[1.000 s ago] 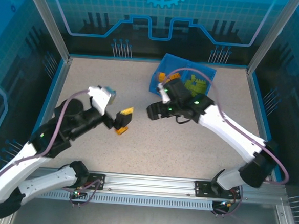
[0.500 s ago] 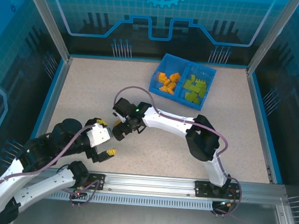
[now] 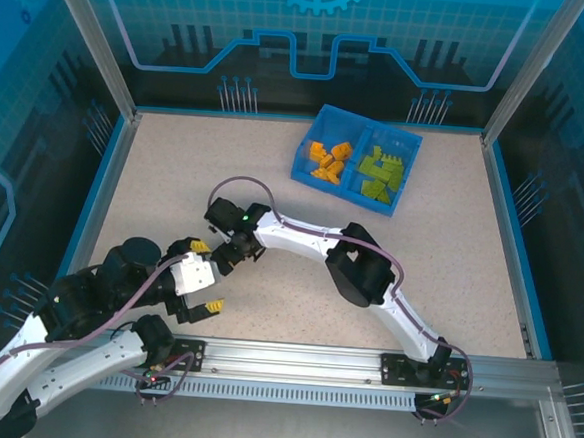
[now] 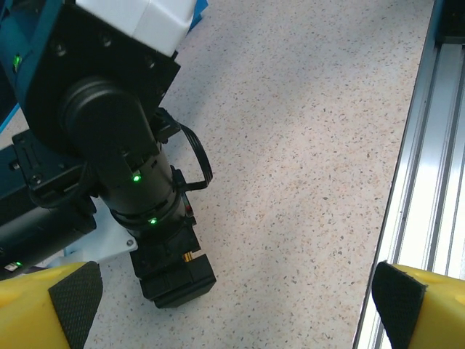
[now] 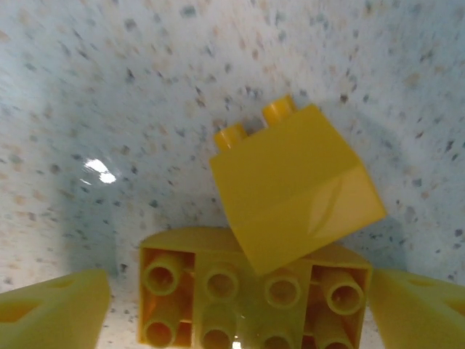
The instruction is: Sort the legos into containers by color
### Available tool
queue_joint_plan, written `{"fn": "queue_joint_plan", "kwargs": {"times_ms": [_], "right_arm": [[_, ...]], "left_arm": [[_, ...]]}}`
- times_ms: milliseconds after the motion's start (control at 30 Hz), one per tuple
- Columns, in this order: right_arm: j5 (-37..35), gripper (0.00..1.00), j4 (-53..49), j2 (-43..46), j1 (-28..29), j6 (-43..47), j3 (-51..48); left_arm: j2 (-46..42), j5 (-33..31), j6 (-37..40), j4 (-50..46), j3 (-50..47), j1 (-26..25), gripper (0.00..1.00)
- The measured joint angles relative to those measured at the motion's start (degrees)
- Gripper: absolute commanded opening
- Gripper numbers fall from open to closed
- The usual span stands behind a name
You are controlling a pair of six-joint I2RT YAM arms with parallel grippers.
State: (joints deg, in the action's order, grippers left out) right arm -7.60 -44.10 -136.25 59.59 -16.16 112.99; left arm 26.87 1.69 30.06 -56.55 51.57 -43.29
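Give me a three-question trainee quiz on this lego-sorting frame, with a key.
1. True or false: in the top view, the orange bricks in the tray sit in its right compartment.
2. How many loose bricks lie beneath the right gripper? A one, B two, C four.
3. The left gripper has its jaws ____.
Key: 1 false, they sit in the left one; 2 B; 3 open.

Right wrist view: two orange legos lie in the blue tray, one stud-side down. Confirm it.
Wrong. The sloped orange lego and the stud-side-down one lie on the speckled table, not in the blue tray; the right wrist view shows it.
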Motion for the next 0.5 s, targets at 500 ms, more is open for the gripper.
{"fn": "queue_joint_plan", "kwargs": {"times_ms": [500], "right_arm": [[-0.8,0.53,0.4,5.9,-0.6,-2.5,-6.2]], "left_arm": [[-0.7,0.3,3.1,0.4,-1.6,0.0,0.99]]}}
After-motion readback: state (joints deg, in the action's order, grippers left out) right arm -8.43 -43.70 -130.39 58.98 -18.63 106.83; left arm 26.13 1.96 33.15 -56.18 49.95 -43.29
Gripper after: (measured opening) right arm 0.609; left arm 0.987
